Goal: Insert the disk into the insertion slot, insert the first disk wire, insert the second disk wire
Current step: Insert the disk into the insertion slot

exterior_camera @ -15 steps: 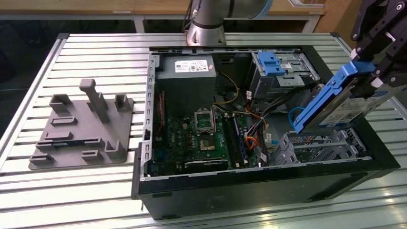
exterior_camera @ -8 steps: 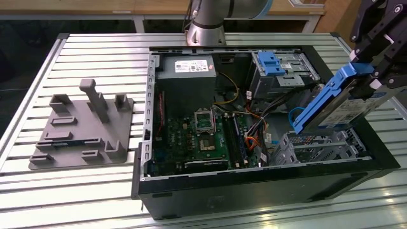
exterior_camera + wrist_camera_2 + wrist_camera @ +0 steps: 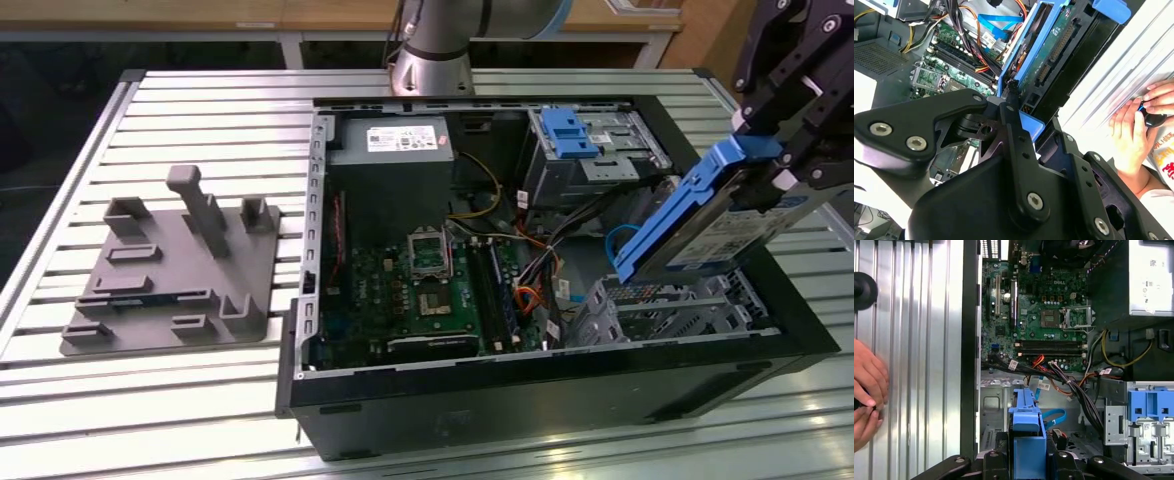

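My gripper [image 3: 785, 158] is shut on the disk [image 3: 721, 218], a silver drive with a white label in a bright blue bracket. I hold it tilted steeply in the air at the exterior view's right. Its low end hangs just above the insertion slot [image 3: 667, 305], a silver perforated cage in the near right corner of the open computer case. In the first wrist view the blue bracket [image 3: 1026, 432] sits between the black fingers [image 3: 991, 462], over the cage [image 3: 994, 407]. The second wrist view shows the disk's green underside [image 3: 1051, 52]. A loose blue flat cable [image 3: 1054, 417] and a black wire bundle [image 3: 1081, 390] lie beside the cage.
The black case [image 3: 534, 400] stands on a slatted metal table [image 3: 200, 110]. A taller bay with a blue latch [image 3: 574, 135] is behind the cage. A grey fixture [image 3: 174, 270] lies at the exterior view's left. A person's hand [image 3: 866, 385] rests on the table beside the case.
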`<state>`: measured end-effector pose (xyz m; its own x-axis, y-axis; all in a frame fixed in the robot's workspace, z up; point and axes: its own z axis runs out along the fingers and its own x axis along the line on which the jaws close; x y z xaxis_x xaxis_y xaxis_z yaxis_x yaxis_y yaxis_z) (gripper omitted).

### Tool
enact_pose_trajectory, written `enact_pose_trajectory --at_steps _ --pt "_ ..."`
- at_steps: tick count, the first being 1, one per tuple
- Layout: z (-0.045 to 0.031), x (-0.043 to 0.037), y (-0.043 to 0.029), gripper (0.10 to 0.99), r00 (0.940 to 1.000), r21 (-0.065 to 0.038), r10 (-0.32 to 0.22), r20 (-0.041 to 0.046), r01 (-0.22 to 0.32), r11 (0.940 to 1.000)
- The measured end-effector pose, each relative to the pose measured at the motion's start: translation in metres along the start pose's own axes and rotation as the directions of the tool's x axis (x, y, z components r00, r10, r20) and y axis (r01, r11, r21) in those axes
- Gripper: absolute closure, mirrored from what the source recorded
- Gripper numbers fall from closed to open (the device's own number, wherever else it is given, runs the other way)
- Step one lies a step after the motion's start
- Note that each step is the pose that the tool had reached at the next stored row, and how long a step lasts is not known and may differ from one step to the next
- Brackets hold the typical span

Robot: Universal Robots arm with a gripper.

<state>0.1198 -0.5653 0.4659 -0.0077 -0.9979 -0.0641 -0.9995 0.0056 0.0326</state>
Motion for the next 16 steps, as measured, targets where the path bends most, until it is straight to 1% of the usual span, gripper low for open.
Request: enact_pose_trajectory --at_steps 16 --pt "0.0061 0.0006 -0.0005 0.722 1.0000 0.000 0.000 0.0000 0.000 1.0000"
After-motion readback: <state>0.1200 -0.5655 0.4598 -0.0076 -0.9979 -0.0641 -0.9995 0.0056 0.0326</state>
